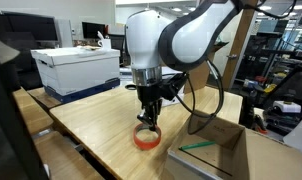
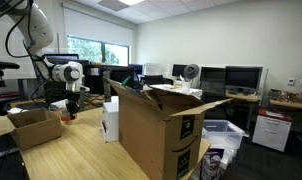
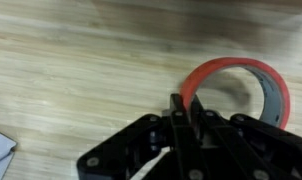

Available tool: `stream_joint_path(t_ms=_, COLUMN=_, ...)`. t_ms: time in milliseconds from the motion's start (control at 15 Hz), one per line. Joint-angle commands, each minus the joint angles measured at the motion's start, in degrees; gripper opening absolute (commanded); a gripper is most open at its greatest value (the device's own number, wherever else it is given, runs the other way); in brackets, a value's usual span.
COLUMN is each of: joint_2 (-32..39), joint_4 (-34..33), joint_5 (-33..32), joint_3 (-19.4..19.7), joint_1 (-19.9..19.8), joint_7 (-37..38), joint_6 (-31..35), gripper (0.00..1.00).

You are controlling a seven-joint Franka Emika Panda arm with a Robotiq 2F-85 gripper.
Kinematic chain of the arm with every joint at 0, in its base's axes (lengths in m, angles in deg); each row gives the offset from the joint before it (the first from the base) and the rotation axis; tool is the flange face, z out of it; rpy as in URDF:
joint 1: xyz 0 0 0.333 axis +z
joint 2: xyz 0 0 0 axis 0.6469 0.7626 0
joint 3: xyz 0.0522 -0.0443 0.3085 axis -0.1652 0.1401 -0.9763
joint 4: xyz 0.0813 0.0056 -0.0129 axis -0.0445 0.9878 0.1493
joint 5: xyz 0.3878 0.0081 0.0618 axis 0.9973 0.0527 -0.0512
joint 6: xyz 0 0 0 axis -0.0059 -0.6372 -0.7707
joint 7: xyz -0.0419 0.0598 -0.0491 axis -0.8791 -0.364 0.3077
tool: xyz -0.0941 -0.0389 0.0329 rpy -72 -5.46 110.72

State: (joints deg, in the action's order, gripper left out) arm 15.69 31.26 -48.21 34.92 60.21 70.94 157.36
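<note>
The gripper (image 1: 146,122) held the tape (image 1: 146,139), tilted just above the table (image 1: 86,120). The fingers (image 3: 177,103) stood together at the roll's near rim, pinching its wall. It looked like the release step, so the next move called for opening the fingers. The wrist view showed the fingertips against the rim, with the roll's hole beyond them. Only the exterior views showed the box (image 1: 216,155) beside the fingers and a larger box (image 2: 156,125) well apart.

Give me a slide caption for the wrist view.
Closed gripper at the rim of a red tape roll held just above a wooden table.
</note>
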Motion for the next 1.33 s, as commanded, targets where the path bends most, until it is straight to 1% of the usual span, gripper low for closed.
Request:
stream_joint_path(t_ms=0, joint_2=0.6, joint_4=0.4, joint_5=1.1, joint_3=0.7, joint_1=0.9, joint_7=-0.7, joint_6=1.7, gripper=0.05)
stream_joint_path(t_ms=400, joint_2=1.1, joint_4=0.3, joint_5=1.2, joint_3=0.8, joint_1=1.2, joint_7=-0.7, joint_6=2.0, gripper=0.05)
stream_joint_path(t_ms=467, joint_2=1.2, joint_4=0.4, joint_5=1.2, joint_3=0.8, joint_1=1.2, joint_7=-0.9, joint_6=2.0, gripper=0.35)
stream_joint_path(t_ms=533, joint_2=1.2, joint_4=0.3, joint_5=1.2, joint_3=0.8, joint_1=1.2, joint_7=-0.9, joint_6=2.0, gripper=0.35)
stream_joint_path(t_ms=600, joint_2=1.1, joint_4=0.4, joint_5=1.2, joint_3=0.8, joint_1=1.3, joint_7=-0.9, joint_6=2.1, gripper=0.38)
stream_joint_path(t_ms=667, joint_2=0.9, joint_4=0.6, joint_5=1.1, joint_3=0.8, joint_1=1.4, joint_7=-0.8, joint_6=2.1, gripper=0.46)
stream_joint_path(t_ms=733, joint_2=0.5, joint_4=0.8, joint_5=1.0, joint_3=0.8, joint_1=1.4, joint_7=-0.9, joint_6=2.2, gripper=0.50)
stream_joint_path(t_ms=933, joint_2=-0.9, joint_4=1.4, joint_5=1.3, joint_3=0.4, joint_1=1.3, joint_7=-1.4, joint_6=2.0, gripper=0.67)
stream_joint_path(t_ms=1000, joint_2=-1.9, joint_4=1.8, joint_5=1.2, joint_3=0.4, joint_1=1.5, joint_7=-1.4, joint_6=1.8, gripper=0.71)
stream_joint_path(t_ms=1133, joint_2=-3.8, joint_4=2.4, joint_5=1.0, joint_3=0.2, joint_1=1.6, joint_7=-1.5, joint_6=1.4, gripper=0.83)
stream_joint_path(t_ms=1267, joint_2=-6.3, joint_4=3.2, joint_5=1.1, joint_3=-0.6, joint_1=1.4, joint_7=-3.3, joint_6=0.3, gripper=0.92)
